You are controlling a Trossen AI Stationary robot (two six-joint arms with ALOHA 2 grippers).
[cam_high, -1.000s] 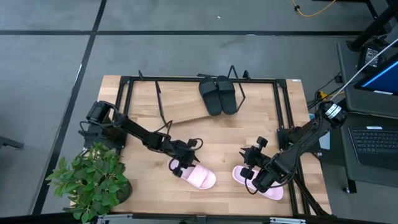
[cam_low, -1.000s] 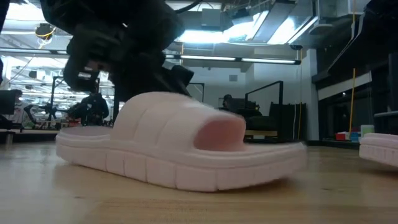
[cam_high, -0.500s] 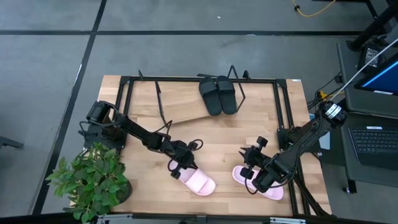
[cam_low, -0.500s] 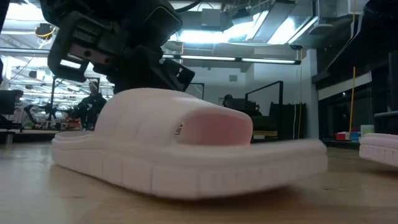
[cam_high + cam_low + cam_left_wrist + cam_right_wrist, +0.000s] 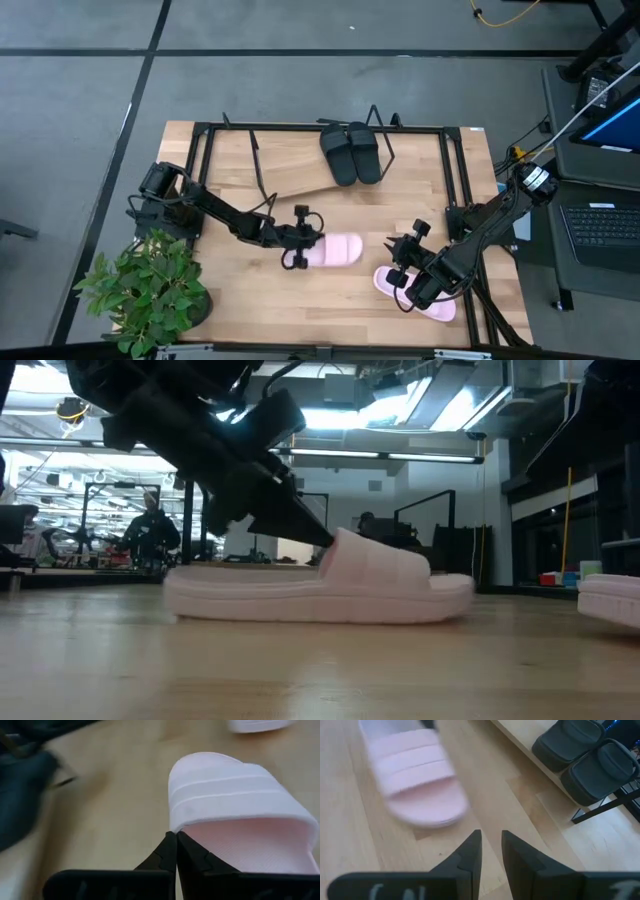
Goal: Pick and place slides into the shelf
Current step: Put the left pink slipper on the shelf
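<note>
- The left gripper was closed on the strap edge of one pink slide, which lay flat near the middle of the table.
- The right gripper stood over the second pink slide near the table's front right; its fingers were a little apart and held nothing.
- The shelf, a slanted wooden board, carried two black slides side by side.
- The held slide was pale pink, with a wide ribbed strap.
</note>
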